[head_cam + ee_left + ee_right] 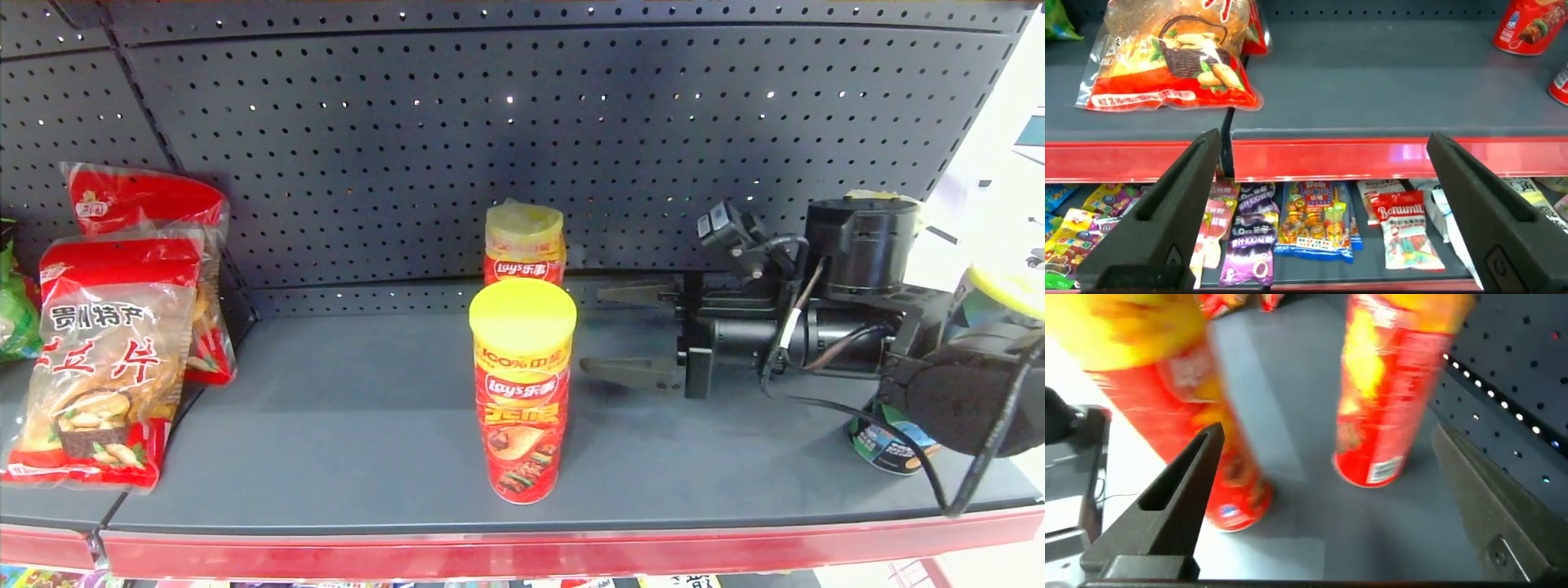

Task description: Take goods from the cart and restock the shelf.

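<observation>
Two red chip cans with yellow lids stand upright on the grey shelf [343, 441]. The front can [522, 390] is near the shelf's front edge and the rear can [524, 243] is close to the pegboard. My right gripper [624, 335] is open just right of the cans, fingers pointing at them, holding nothing. In the right wrist view both the front can [1184, 425] and the rear can [1392, 392] show ahead of the open gripper [1331, 506]. My left gripper [1323, 212] is open below the shelf's red front edge [1315, 155], with nothing in it.
Red snack bags [106, 359] stand at the shelf's left end. A dark can with a yellow lid [898, 445] sits behind my right arm at the shelf's right end. The lower shelf holds several candy and snack packs [1315, 224]. Pegboard [522, 122] backs the shelf.
</observation>
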You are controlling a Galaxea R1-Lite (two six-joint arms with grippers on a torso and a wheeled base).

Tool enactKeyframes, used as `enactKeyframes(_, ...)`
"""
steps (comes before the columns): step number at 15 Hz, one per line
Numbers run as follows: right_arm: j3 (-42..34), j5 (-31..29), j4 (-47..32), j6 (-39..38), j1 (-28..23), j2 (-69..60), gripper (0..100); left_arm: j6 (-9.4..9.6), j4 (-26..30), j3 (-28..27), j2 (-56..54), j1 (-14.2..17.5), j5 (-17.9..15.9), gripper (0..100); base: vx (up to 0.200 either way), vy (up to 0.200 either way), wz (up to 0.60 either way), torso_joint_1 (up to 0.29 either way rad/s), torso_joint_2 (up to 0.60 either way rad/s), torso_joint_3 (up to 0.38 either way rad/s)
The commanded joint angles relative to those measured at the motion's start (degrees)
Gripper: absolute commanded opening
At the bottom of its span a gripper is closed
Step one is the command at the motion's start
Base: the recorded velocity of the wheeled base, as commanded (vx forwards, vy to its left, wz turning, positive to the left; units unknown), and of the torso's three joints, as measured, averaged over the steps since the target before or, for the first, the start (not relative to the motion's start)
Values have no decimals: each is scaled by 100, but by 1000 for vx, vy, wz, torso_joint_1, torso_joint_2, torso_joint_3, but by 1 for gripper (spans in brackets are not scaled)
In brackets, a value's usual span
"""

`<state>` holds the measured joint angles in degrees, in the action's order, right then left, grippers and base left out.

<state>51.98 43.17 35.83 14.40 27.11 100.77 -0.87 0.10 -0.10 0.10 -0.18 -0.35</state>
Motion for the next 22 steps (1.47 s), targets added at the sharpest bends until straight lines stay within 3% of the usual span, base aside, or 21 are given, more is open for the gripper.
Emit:
enactKeyframes(1, -390, -1, 3, 2, 22, -532, 100, -1, -1, 1, 8, 1, 0, 100, 0, 0, 0, 0, 0, 0)
enactKeyframes(9, -988, -10, -32, 2, 216, -1191, 100, -1, -1, 1, 8, 1, 0, 100, 0, 0, 0, 0, 0, 0)
enactKeyframes(15, -839, -203, -32, 2, 778, -839, 100, -1, -1, 1, 8, 1, 0, 100, 0, 0, 0, 0, 0, 0)
enactKeyframes(22, -522, -239, -6, 2, 954, -356, 100, -1, -1, 1, 8, 1, 0, 100, 0, 0, 0, 0, 0, 0)
